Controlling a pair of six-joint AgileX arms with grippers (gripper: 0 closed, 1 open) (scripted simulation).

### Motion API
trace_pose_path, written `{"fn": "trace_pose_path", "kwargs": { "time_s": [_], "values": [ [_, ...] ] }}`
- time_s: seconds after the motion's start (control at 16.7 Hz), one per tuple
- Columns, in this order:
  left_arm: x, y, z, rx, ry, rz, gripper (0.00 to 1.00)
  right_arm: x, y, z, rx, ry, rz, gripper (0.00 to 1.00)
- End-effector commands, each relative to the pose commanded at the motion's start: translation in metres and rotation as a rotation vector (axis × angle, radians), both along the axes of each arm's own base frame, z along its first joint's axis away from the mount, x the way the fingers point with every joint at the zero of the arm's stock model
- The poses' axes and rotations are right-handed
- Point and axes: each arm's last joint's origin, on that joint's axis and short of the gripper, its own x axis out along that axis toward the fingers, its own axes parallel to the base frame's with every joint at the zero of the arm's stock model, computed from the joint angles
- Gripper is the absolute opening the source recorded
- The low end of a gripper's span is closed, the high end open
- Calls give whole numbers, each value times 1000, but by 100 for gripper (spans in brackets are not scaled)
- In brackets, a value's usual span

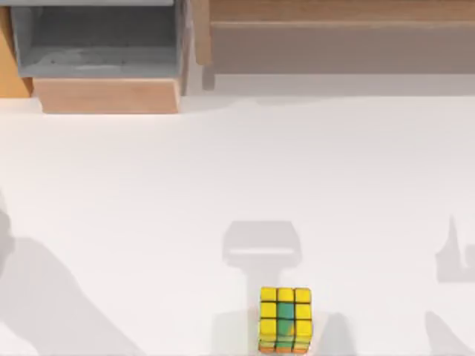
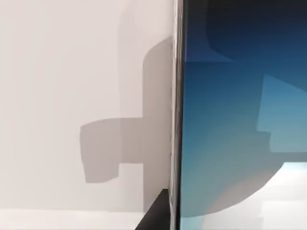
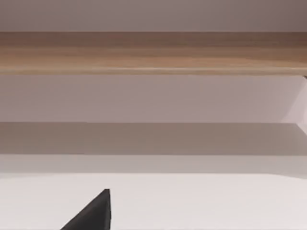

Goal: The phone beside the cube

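Note:
The phone point(image 2: 240, 120) stands very close in the left wrist view, with a blue-to-white screen and a thin pale rim, raised off the white table point(image 2: 57, 72), where it casts a shadow. A dark finger point(image 2: 156, 215) of my left gripper lies against the phone's rim, and the gripper looks shut on the phone. The cube point(image 1: 285, 320), yellow on top with a green strip and an orange lower edge, sits on the table point(image 1: 148, 208) near the front edge, right of centre. One dark finger point(image 3: 93, 215) of my right gripper hovers over bare table, facing the back shelf.
A grey open drawer with a wooden front point(image 1: 107, 95) stands at the back left. A long wooden shelf point(image 1: 334, 11) runs along the back right, also seen as the wooden shelf point(image 3: 153, 52). Arm shadows fall on the table by the cube and at both sides.

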Motion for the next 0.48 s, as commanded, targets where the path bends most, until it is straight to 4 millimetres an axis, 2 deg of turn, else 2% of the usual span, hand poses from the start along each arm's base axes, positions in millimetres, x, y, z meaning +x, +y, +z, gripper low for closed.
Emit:
{"fn": "trace_pose_path", "kwargs": {
  "time_s": [0.3, 0.48],
  "values": [
    [0, 0, 18, -2, 3, 0, 0, 0, 0, 0, 0, 0, 0, 100],
    [0, 0, 16, -3, 6, -1, 0, 0, 0, 0, 0, 0, 0, 100]
  ]
}}
